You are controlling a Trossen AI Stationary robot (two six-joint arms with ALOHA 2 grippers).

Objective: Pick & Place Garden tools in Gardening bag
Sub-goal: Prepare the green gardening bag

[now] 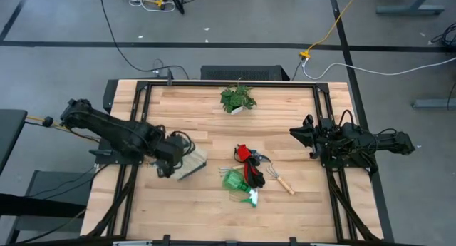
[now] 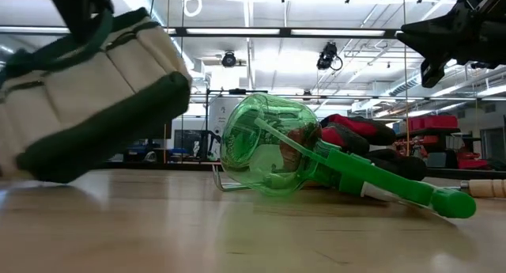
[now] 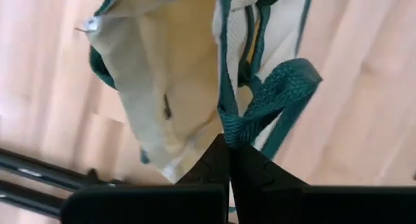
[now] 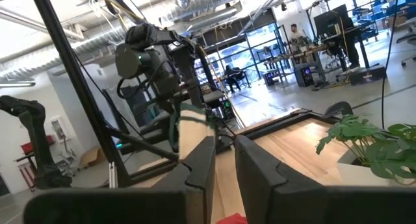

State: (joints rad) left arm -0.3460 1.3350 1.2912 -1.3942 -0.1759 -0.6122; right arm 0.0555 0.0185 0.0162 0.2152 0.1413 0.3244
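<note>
Pinching the bag's [image 1: 191,164] green handle [image 3: 270,104] between pressed-together fingers, the left gripper [image 1: 165,162] holds it tilted near the table's left edge. Tools [image 1: 251,176] lie in a heap toward the right, nearer the right gripper [image 1: 298,134], whose fingers stand slightly apart.

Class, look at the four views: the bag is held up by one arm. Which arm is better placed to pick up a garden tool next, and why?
Probably the right. The left gripper is shut on the bag's handle, holding the gardening bag. The right gripper is free, jaws open, nearer the garden tools.
</note>
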